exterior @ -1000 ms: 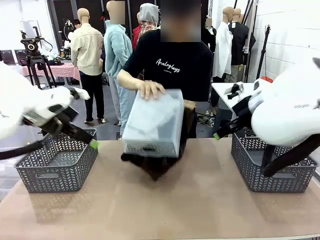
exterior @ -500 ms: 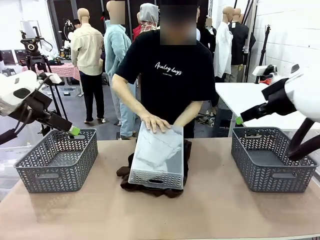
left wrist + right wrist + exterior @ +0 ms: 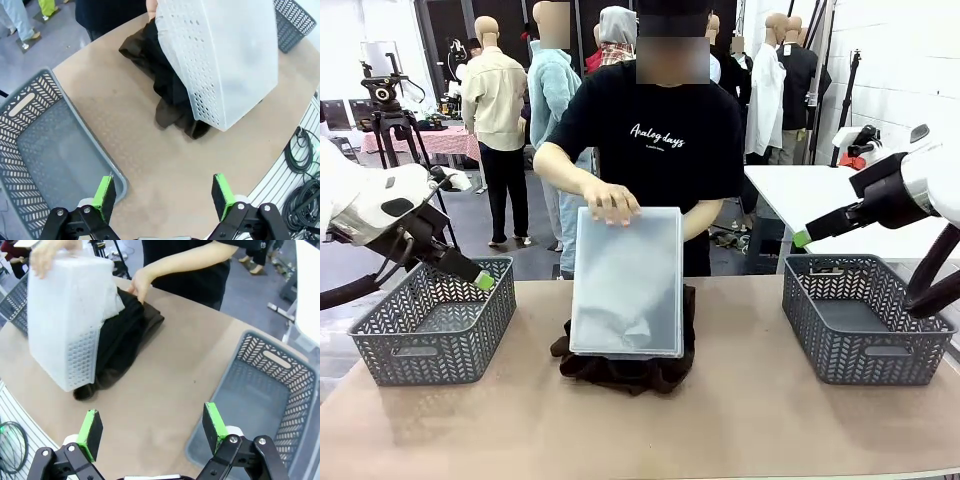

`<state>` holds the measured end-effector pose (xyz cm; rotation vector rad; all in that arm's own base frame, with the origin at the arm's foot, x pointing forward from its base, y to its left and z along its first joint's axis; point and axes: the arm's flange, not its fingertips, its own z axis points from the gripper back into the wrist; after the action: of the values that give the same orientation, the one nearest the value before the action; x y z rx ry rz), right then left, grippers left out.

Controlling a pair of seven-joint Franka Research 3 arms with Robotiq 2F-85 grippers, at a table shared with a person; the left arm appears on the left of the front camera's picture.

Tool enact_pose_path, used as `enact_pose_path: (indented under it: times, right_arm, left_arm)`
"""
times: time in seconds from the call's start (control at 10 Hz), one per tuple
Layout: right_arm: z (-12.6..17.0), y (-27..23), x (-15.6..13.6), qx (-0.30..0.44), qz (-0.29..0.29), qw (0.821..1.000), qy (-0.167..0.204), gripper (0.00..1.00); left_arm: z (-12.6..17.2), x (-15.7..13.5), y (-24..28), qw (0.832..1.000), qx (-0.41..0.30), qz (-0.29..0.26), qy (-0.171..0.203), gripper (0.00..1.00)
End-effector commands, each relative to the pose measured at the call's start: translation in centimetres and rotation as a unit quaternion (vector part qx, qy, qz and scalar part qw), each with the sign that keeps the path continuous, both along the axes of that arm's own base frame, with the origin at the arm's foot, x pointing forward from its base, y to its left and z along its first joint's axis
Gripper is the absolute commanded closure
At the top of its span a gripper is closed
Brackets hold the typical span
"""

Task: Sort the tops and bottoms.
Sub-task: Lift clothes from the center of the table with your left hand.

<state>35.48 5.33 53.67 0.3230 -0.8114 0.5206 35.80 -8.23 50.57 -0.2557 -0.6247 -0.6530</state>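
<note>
Your left pincer point(image 3: 162, 194) hangs open above the tabletop point(image 3: 750, 420), green pads spread wide with nothing between them. Right under its left-hand finger in the wrist view sits a grey lattice basket point(image 3: 430, 350), its corner just below that pad. Ahead of this pincer, across a bare stretch of tabletop, a person tips a white perforated bin point(image 3: 626, 280) mouth-down over a heap of clothes. One hand point(image 3: 612, 203) rests on the bin's raised upper edge. The bottoms point(image 3: 620, 372) lie under that bin as a dark brown and black pile, spilling out at the near side and touching the tabletop. Your right pincer point(image 3: 152, 429) is open too, jaws apart and holding nothing, up in the air well clear of the clothes. Below its right-hand finger in its own wrist view lies the other grey basket point(image 3: 860, 350), close beside the pad. Ahead and to the left of that pincer you see the same bin from its side, tilted, with the dark pile running out from under it. The person's other hand point(image 3: 137, 287) touches the far end of that pile. The tops point(image 3: 116, 304) peek out as a pale fold at the bin's mouth, lying on the dark garments. Both pincers sit well apart from the heap, one to each side of it.
</note>
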Motion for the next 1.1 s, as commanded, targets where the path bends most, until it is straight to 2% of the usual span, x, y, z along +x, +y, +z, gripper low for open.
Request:
enact_pose_path:
  times: [0.0, 1.0]
  right_arm:
    - [0.18, -0.1, 0.0, 0.004, -0.006, 1.0, -0.003, 0.0]
    - [0.18, -0.1, 0.0, 0.004, -0.006, 1.0, -0.003, 0.0]
  left_arm:
    - [0.82, -0.43, 0.51, 1.0, -0.011, 0.003, -0.005, 0.0]
    - [0.82, -0.43, 0.51, 1.0, -0.011, 0.003, -0.005, 0.0]
